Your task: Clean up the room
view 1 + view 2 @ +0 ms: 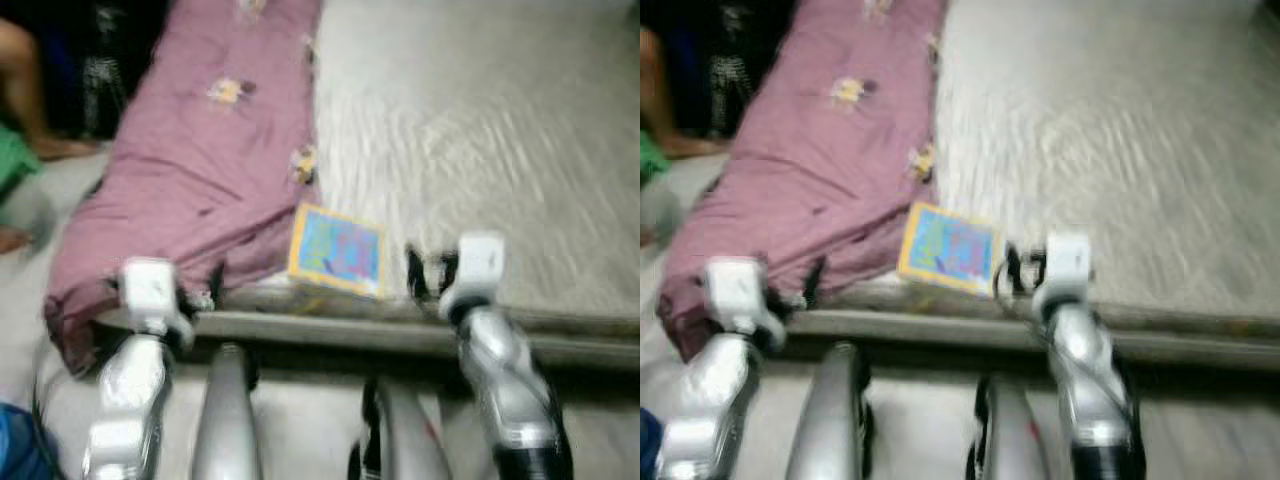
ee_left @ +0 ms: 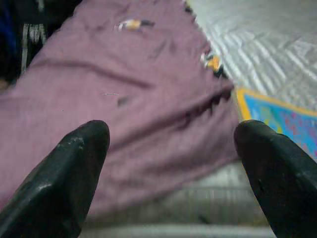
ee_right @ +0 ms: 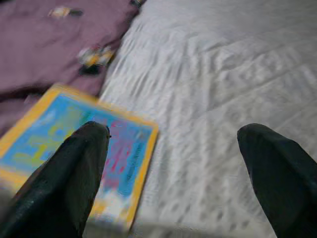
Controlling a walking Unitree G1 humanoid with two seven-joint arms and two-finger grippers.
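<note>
At the far left edge of the left eye view, a person's bare leg point(image 1: 22, 90) and a patch of green cloth point(image 1: 14, 160) are seen on the pale floor point(image 1: 60, 185), blurred by camera motion. In the lower left corner a blue object point(image 1: 14, 448) is partly visible; what it is cannot be told.

The left gripper point(image 1: 196, 290) is held at the lower left of the frame, at the near edge of the bed. In the left wrist view its two black fingers point(image 2: 64, 183) are spread wide apart, with nothing between them, and are pointed at a mauve-pink bedsheet with small yellow, white and black motifs point(image 1: 190, 170). This crumpled sheet is laid along the left part of the bed, from the top centre of the frame down to the lower left, where it hangs over the edge.

Just right of the sheet's lower end, near the centre of the frame, a flat square book with a yellow border and a blue and pink cover point(image 1: 337, 250) is lying at the near edge of the grey-white quilted mattress point(image 1: 500, 130), touching the sheet.

The right gripper point(image 1: 428, 272) is seen just right of the book, at the mattress edge. In the right wrist view its fingers point(image 3: 59, 183) are likewise spread wide, empty, above the book and the mattress.
</note>
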